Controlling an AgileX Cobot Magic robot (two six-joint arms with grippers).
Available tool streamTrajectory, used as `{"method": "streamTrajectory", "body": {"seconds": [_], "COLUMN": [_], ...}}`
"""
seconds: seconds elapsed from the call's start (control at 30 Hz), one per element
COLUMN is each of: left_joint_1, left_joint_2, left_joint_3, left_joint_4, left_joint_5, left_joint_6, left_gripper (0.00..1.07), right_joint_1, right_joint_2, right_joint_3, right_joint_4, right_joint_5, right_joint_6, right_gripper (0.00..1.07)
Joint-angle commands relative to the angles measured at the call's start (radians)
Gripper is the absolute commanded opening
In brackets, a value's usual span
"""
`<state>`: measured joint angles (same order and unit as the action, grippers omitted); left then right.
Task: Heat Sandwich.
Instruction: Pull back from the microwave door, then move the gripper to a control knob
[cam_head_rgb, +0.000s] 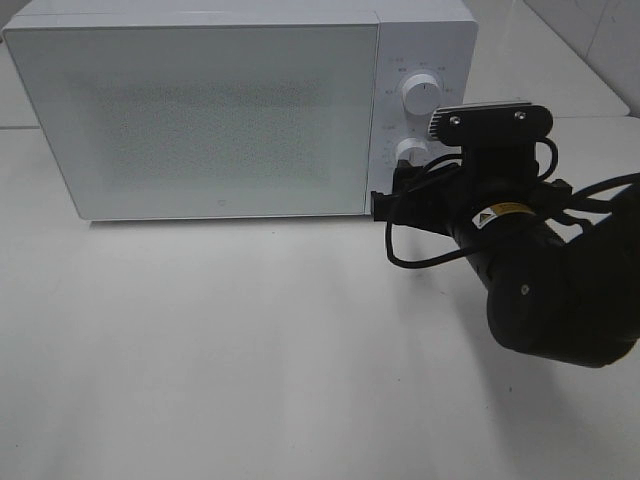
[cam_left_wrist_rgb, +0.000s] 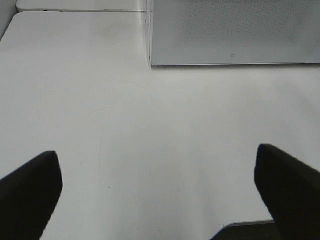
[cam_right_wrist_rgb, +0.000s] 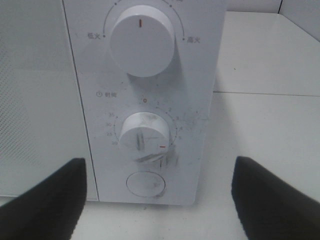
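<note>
Microwave (cam_head_rgb: 215, 110) stands at the counter's (cam_head_rgb: 250, 350) far edge, door shut. Sandwich appears in no view; cannot tell where it is. Right gripper (cam_right_wrist_rgb: 157, 200) faces the control panel, jaws spread wide, empty, on either side of the lower dial (cam_right_wrist_rgb: 145, 136) and the round button (cam_right_wrist_rgb: 145, 183) beneath it, touching neither. Upper dial (cam_right_wrist_rgb: 142, 39) marker points straight up. Left gripper (cam_left_wrist_rgb: 157, 195) hangs over bare counter in front of the microwave, jaws spread, empty.
</note>
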<state>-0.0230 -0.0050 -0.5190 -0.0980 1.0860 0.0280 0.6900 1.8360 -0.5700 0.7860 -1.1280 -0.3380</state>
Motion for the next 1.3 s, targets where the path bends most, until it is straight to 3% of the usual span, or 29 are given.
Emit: {"method": "streamTrajectory", "body": {"seconds": [0.03, 1.13, 1.27, 1.3], "left_joint_1": [0.003, 0.003, 0.003, 0.003], "left_joint_2": [-0.022, -0.022, -0.022, -0.022], "left_joint_3": [0.004, 0.004, 0.004, 0.004], "left_joint_4": [-0.008, -0.007, -0.007, -0.007], "left_joint_5": [-0.013, -0.013, -0.013, -0.013], "left_joint_6": [-0.003, -0.003, -0.003, -0.003], "left_gripper": [0.98, 0.98, 0.98, 0.98], "right_joint_1": [0.001, -0.094, -0.094, -0.094], "right_joint_2": [0.039, 0.218, 0.226, 0.226], "right_joint_3": [-0.049, -0.237, -0.252, -0.255], "right_joint_4": [-0.009, -0.117, -0.118, -0.118], "right_joint_5": [-0.010, -0.002, -0.003, -0.007], "right_joint_6": [-0.002, 0.076, 0.076, 0.076], "right_gripper": [0.76, 0.76, 0.73, 0.68]}}
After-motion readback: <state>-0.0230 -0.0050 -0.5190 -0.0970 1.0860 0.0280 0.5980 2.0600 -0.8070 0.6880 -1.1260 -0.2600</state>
